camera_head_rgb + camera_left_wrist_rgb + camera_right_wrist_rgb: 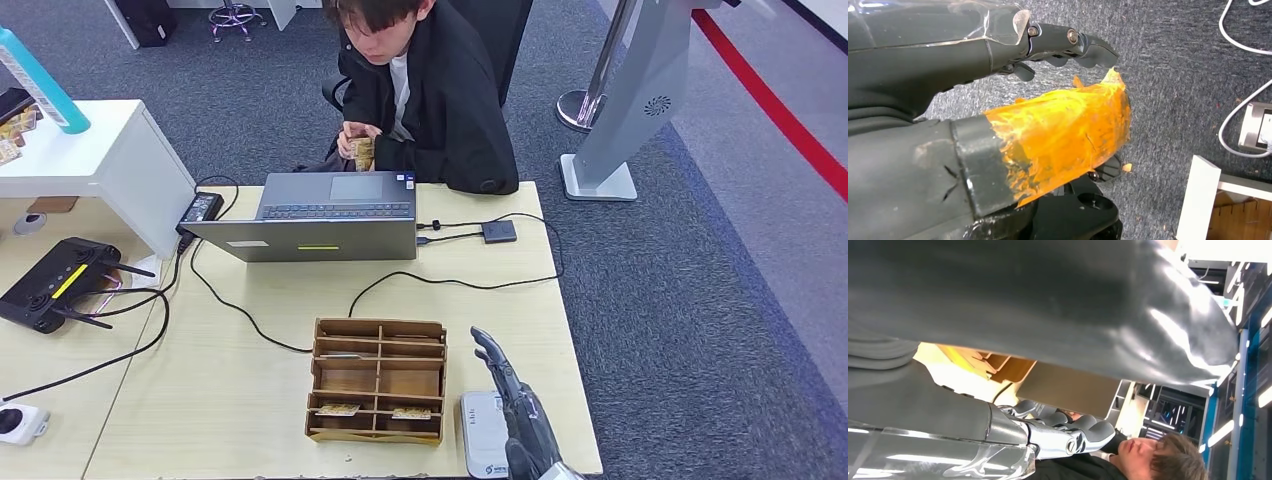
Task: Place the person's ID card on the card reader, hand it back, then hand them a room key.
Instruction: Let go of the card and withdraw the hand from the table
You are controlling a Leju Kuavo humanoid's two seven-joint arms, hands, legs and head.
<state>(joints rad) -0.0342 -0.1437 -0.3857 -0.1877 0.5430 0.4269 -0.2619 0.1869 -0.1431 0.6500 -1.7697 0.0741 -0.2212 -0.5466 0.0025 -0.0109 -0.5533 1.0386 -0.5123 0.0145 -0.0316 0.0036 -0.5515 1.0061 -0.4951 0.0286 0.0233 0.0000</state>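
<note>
Head view: right hand (520,415) raised over the tabletop (250,390) near its front edge, fingers extended and apart, holding nothing, just beside the white card reader (483,433). Left of the reader, a wooden organizer (377,380) with cards (338,409) in its front slots. Beyond the laptop (325,215), a seated person (430,90) holding a card (362,152).

Left wrist view: left hand (1063,45) over grey carpet (1173,60), fingers extended, nothing in them.

Right wrist view: right hand's fingers (1083,432) spread, empty.
</note>
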